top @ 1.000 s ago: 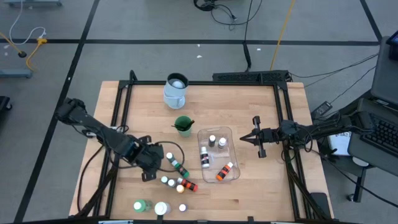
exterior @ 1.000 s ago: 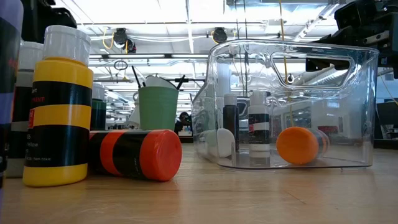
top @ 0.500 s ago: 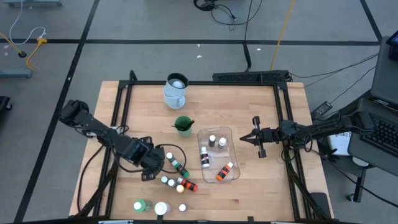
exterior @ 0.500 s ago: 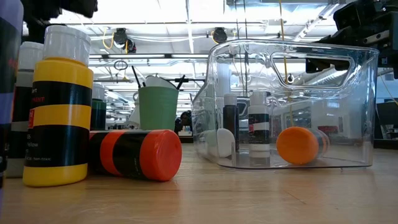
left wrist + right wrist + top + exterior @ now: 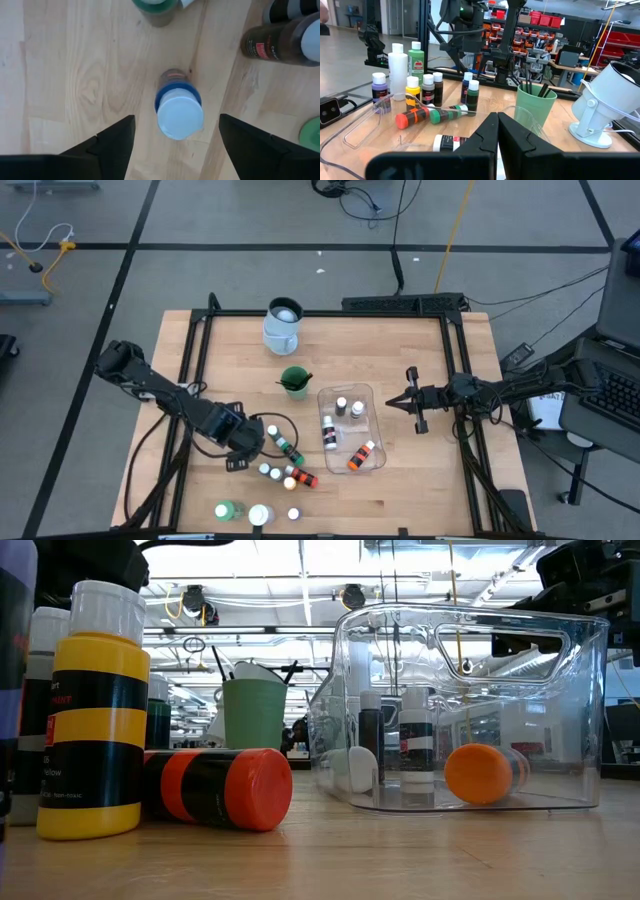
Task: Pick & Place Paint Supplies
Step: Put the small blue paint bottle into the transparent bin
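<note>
On the table, high view: the left gripper [image 5: 243, 446] hangs over the cluster of small paint bottles [image 5: 283, 463] near the front left of the wooden table [image 5: 420, 490], its fingers spread with nothing in their grip.
Right gripper: the right gripper [image 5: 392, 402] waits just beside the right wall of the clear tub [image 5: 371, 402], fingers pressed together and empty.
Tub contents: four small bottles, two upright, two lying, one of them orange [image 5: 361, 455].
Other supplies: a green bottle [image 5: 226, 509] and a white jar [image 5: 260, 515] stand at the front edge; a green cup [image 5: 294, 381] with dark brushes sits between the tub and the pale jug [image 5: 282, 326].
Low view: a yellow-and-black bottle [image 5: 97, 720] stands upright at the left, an orange-and-black one [image 5: 218, 787] lies on its side touching it; the cup and tub stand behind, an orange cap [image 5: 482, 773] showing through the tub wall.
Left wrist view: a blue bottle with a white cap [image 5: 179, 108] stands upright on the wood, directly between the two dark fingers [image 5: 116, 141], which are apart and not touching it.
Right wrist view: the closed fingers [image 5: 492, 137] point across the tub toward the upright bottles, with a purple one [image 5: 379, 86] nearest the tub's rim.
</note>
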`<control>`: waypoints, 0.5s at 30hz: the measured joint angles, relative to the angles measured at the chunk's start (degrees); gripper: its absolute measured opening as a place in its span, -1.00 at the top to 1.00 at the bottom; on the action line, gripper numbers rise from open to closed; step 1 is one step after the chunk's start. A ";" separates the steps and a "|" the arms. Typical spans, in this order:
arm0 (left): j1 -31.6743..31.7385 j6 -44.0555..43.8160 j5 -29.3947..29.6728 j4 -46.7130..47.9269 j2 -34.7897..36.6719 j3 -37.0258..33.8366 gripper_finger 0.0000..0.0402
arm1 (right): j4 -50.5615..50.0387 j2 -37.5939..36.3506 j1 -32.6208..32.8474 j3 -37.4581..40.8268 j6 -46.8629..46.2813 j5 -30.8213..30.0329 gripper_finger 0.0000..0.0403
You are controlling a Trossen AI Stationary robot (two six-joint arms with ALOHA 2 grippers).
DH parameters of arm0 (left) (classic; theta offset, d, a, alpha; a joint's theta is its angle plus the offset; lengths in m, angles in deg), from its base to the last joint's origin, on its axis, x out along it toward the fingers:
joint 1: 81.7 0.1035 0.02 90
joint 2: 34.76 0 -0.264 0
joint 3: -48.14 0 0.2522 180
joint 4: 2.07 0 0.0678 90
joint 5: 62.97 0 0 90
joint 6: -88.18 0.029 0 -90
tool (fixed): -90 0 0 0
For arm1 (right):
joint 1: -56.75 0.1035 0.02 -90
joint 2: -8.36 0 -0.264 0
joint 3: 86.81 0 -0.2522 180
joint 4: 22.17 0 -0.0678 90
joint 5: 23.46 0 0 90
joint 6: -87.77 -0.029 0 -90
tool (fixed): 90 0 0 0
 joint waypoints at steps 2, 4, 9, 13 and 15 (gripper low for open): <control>0.00 0.04 0.13 0.00 0.00 0.00 -0.40 | 0.00 0.00 -0.02 0.00 -0.13 0.00 0.98; 0.00 0.22 0.97 0.02 0.00 0.00 -0.38 | 0.00 0.00 0.01 0.00 -0.13 0.00 0.98; 0.00 1.29 3.09 0.02 0.00 0.00 -0.31 | 0.00 0.00 -0.01 0.00 -0.13 0.00 0.98; 0.37 1.24 2.78 0.25 0.00 0.00 -0.24 | 0.00 0.00 0.01 0.00 -0.13 0.00 0.98; 0.61 1.04 2.47 0.55 0.00 0.00 -0.19 | 0.00 0.00 0.00 0.00 -0.13 0.00 0.98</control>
